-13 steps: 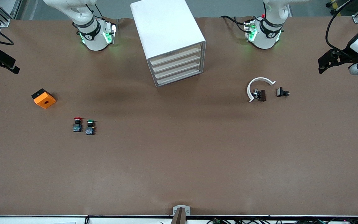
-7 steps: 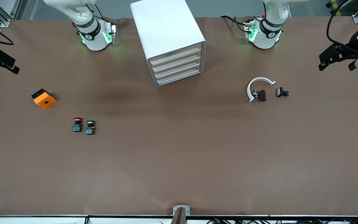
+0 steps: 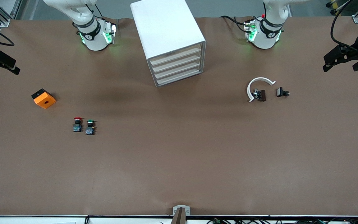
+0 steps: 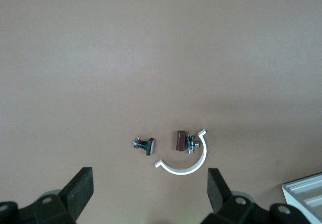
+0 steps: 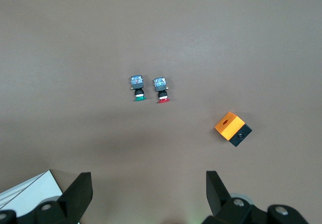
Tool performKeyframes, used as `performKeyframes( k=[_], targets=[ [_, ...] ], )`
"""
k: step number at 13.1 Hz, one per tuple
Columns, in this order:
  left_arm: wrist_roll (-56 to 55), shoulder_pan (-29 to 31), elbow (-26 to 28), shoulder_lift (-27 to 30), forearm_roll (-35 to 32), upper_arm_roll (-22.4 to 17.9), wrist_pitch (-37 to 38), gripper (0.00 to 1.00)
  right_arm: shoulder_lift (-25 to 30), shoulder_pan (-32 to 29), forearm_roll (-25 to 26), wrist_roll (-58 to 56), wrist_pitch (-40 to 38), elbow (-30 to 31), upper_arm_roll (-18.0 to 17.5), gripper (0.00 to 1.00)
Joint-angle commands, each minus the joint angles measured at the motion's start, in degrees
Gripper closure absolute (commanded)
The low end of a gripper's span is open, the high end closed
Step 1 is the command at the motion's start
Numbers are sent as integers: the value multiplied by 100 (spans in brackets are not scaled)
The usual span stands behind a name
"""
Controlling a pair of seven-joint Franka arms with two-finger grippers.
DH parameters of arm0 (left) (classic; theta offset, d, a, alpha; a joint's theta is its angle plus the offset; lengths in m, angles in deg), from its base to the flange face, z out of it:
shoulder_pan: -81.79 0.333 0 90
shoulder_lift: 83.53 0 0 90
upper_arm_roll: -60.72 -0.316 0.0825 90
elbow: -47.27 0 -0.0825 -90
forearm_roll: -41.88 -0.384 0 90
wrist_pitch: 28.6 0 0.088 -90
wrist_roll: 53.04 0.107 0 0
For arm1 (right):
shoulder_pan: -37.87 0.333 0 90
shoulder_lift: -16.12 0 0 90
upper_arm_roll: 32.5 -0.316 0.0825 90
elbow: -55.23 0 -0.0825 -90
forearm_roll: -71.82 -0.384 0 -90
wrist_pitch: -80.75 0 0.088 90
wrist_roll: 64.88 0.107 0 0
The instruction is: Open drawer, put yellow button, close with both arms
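Drawers fill the front of the white cabinet (image 3: 166, 28), four of them, one over the other, and the cabinet stands on the brown table (image 3: 179, 161) between the two arms' bases. The drawer (image 3: 176, 56) at the very top is pushed all the way in, just like the three under it. The left gripper (image 4: 150, 181) hangs up in the air over the left arm's end of the table, and its two black fingers (image 4: 83, 186) are wide apart with nothing between them. Below it on the table lie a white curved piece (image 3: 258, 81), a tiny brown part (image 3: 261, 95) tucked inside the curve, and a tiny black part (image 3: 281, 92) just beside them. The right gripper (image 5: 148, 183) hangs over the right arm's end of the table. Its fingers (image 5: 80, 186) are wide apart too, and it holds nothing. At that end sits an orange block (image 3: 43, 98) with a black side and a small round hole in its top. A red-capped button (image 3: 77, 123) and a green-capped button (image 3: 89, 127) lie side by side, nearer to the front camera than the orange block. Both buttons are well apart from the cabinet, and nothing touches them.
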Motion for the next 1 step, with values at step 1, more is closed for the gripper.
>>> performKeyframes(
  k=[1],
  targets=[
    [104,26,-192,-81,96,40,236,0,-101,-83,83,-53,-93,-150,-59,0]
  ],
)
